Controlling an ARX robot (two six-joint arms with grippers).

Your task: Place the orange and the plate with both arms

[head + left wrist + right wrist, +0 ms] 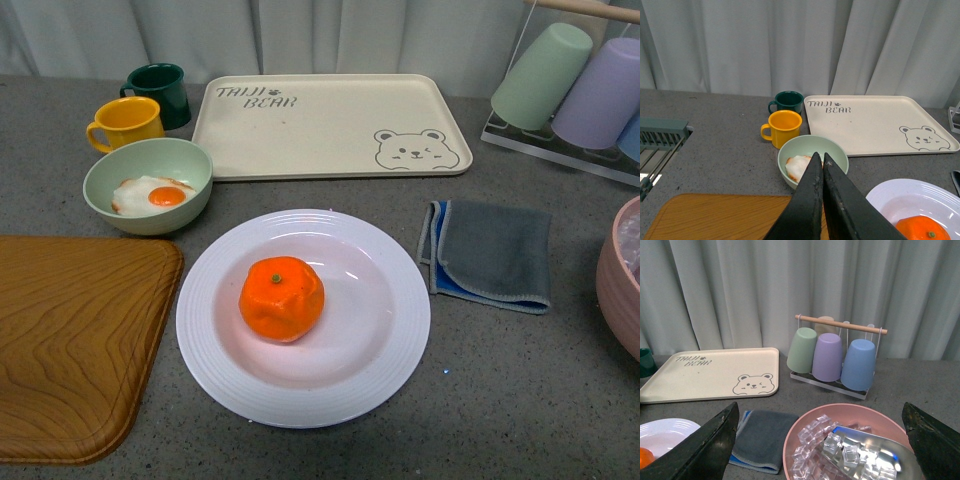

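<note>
The orange (pixel 281 298) lies in the middle of the white ridged plate (pixel 380 370) at the table's centre front. Neither arm shows in the front view. In the left wrist view my left gripper (pixel 821 157) is shut and empty, raised above the wooden board, with the plate (pixel 890 197) and the orange (pixel 922 232) to its side. In the right wrist view my right gripper (pixel 821 412) is open and empty, its jaws wide apart over a pink bowl; the plate's rim (pixel 665 427) and a sliver of the orange (pixel 644 456) show at the edge.
A pale green bowl (pixel 110 165) with a fried egg, a yellow mug (pixel 124 122), a green mug (pixel 160 92) and the beige bear tray (pixel 330 125) stand behind. A wooden board (pixel 70 340) lies left, a grey cloth (pixel 492 255) right, a pink bowl (pixel 805 422) of ice cubes and a cup rack (pixel 832 357) far right.
</note>
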